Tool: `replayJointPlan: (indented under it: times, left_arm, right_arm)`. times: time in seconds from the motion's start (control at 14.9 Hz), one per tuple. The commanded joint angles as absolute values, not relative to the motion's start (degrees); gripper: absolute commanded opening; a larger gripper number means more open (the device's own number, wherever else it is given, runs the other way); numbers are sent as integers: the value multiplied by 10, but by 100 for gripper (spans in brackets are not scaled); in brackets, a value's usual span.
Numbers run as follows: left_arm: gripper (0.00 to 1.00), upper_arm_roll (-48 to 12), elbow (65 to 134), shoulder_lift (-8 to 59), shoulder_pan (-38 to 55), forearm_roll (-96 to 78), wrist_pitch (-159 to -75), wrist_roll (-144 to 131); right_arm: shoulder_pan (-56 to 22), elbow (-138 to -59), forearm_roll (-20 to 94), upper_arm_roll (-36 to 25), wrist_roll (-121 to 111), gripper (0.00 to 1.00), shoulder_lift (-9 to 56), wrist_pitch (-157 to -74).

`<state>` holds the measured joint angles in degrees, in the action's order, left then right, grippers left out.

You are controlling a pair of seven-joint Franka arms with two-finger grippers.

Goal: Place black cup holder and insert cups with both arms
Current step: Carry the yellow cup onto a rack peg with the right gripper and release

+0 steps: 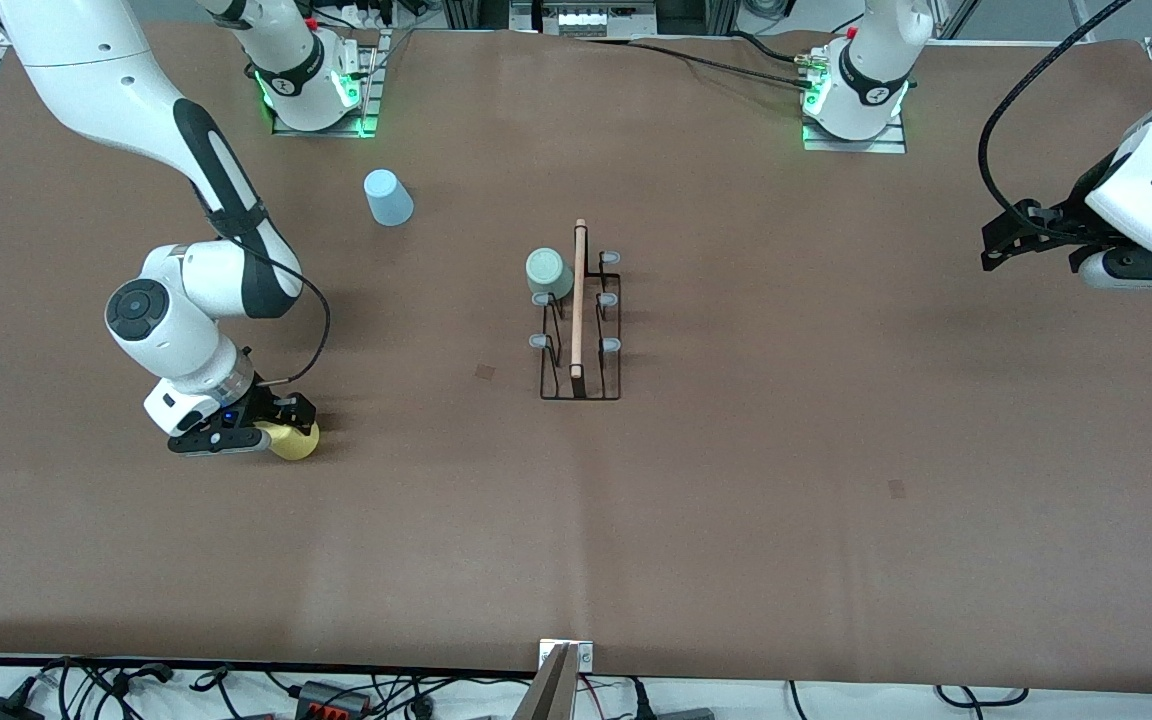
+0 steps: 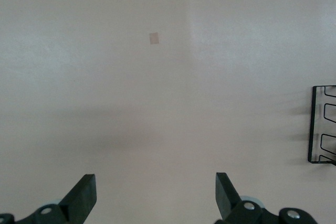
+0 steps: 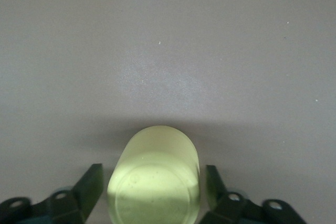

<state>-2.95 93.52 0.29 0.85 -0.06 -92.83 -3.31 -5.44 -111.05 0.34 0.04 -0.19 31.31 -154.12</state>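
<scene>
Black cup holder (image 1: 581, 318) standing upright near the middle of the brown desk (image 1: 756, 450), its light wooden rod handle (image 1: 578, 298) running along the top between two rows of grey-tipped pegs. The pale grey-green cup (image 1: 548, 273) sits inverted on the peg of the row toward the right arm's end that lies farthest from the front camera; the other five pegs are bare. The light blue cup (image 1: 389, 197) stands upside down on the desk, farther from the front camera than the holder and toward the right arm's end, close to the right arm's base (image 1: 316, 85). The yellow cup (image 3: 154, 179) lies well apart from the holder toward the right arm's end, between the fingers of the right tool (image 3: 153, 187), which are spread to either side of the cup; contact cannot be determined. The left tool (image 2: 156, 195) hangs above bare desk at the left arm's end, its fingers released and wide apart, with one end of the holder's wire base visible at the edge of the left wrist view. A small dark patch (image 1: 485, 371) marks the desk near the holder.
</scene>
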Motion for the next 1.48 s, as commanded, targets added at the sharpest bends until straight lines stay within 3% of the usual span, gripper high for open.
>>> replayJointPlan:
  times: [0.0, 0.2, 0.6, 0.8, 1.07, 1.41]
  left_arm:
    - [100, -31, 921, 7, 4, -10, -916, -22]
    - [100, -31, 921, 7, 4, -10, -916, -22]
    - [100, -31, 921, 7, 4, -10, -916, -22]
    - [100, -31, 921, 7, 4, -10, -916, -22]
    - [100, -31, 921, 7, 4, -10, -916, -22]
    - [100, -31, 921, 7, 4, -10, -916, -14]
  right_arm:
    - [-54, -1105, 12, 2, -17, 25, 312, -1546]
    - [-65, -1106, 11, 4, -19, 14, 280, -1533]
    - [-160, -1103, 12, 15, 183, 14, 192, -1418]
    - [-190, -1033, -6, 76, 348, 14, 199, -1343]
    - [-251, -932, -32, 81, 469, 14, 220, -1219]
    - [-311, -861, -62, 84, 576, 14, 285, -1217]
